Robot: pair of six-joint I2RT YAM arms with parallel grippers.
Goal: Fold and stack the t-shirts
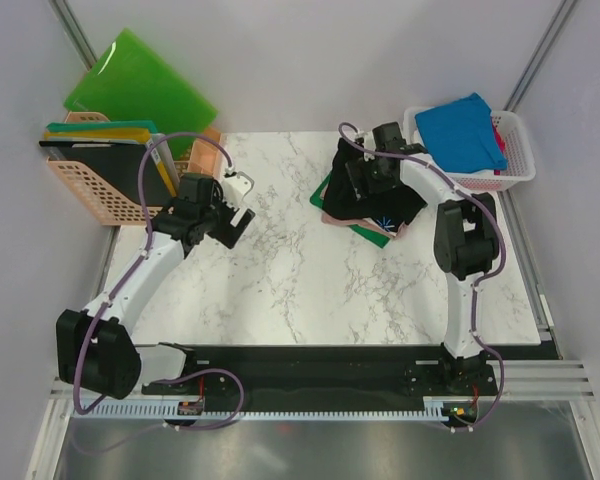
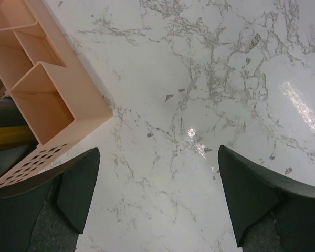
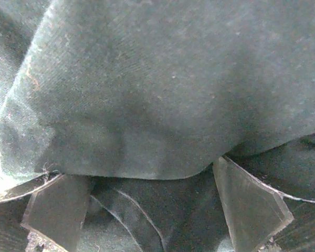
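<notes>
The marble table (image 1: pixel 280 290) fills the middle of the overhead frame, two arms rising from its lower edge. Right of centre, toward the top, a large black t-shirt (image 1: pixel 385 200) lies crumpled on a pile. A pink edge (image 1: pixel 332 217) and a green layer (image 1: pixel 372 233) peek from under it, though from above it is hard to tell whether the green is cloth. A bright blue t-shirt (image 1: pixel 462 130) sits in the white basket (image 1: pixel 521 160) at upper right.

The right gripper (image 3: pixel 152 210) hovers at the black shirt, jaws spread wide and grasping nothing. Only its wrist camera shows the dark weave filling the frame, hard up against the jaws. The left gripper (image 2: pixel 160 184), equally released, hangs above bare marble beside the peach basket (image 2: pixel 52 110), its gap plain only in its own view.

The step appears to be picking up the black shirt. The next move calls for closing on a fold and carrying it to open marble.
</notes>
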